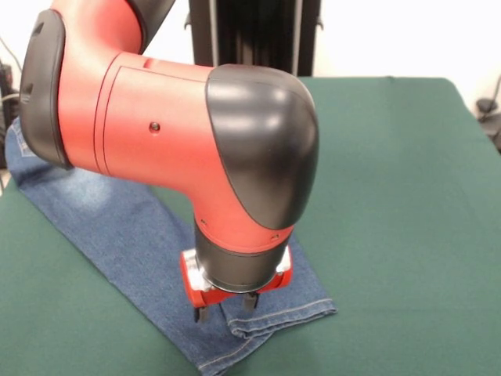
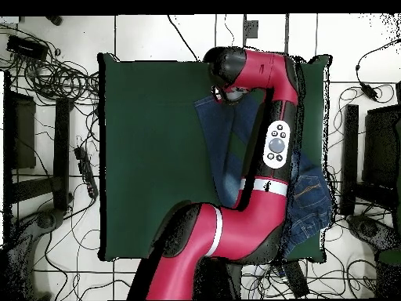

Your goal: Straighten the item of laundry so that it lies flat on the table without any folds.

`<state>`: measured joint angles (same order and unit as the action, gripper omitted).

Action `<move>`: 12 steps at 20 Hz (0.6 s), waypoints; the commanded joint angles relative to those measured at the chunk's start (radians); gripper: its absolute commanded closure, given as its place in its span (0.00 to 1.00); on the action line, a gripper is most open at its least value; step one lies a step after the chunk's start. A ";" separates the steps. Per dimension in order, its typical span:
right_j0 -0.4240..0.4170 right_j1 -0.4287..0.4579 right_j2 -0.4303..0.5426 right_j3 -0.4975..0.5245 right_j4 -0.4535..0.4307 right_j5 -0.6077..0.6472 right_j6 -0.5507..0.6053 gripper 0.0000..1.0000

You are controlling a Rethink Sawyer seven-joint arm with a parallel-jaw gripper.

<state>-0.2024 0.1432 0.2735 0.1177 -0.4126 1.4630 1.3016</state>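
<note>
The item of laundry [image 1: 117, 227], small blue denim jeans with pale faded patches, lies slantwise on the green table [image 1: 391, 196], from the left edge down to the front. Its leg cuffs [image 1: 266, 321] with light stitching end near the front edge, and one cuff is rumpled and folded over. My gripper [image 1: 227, 307] hangs straight down right over the cuffs, its fingers apart and their tips at the denim, so it is open. In the overhead view the jeans [image 2: 227, 145] run under the arm, with the waist [image 2: 312, 196] near the table's right edge. The wrist [image 2: 227, 74] hides the gripper there.
The arm's thick red and black elbow [image 1: 180, 133] covers the middle of the jeans in the front view. Cables [image 2: 47, 78] and black stands [image 2: 348, 157] lie on the floor around the table. Bare green cloth [image 2: 149, 157] spreads left of the jeans in the overhead view.
</note>
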 commanded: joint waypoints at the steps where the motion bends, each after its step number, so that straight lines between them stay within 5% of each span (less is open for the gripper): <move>1: 0.041 0.011 0.100 0.134 0.022 0.029 0.045 0.00; 12: 0.021 0.072 0.140 0.083 -0.037 0.009 -0.010 0.00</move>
<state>-0.2025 0.1606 0.2776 0.1144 -0.4186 1.4631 1.3016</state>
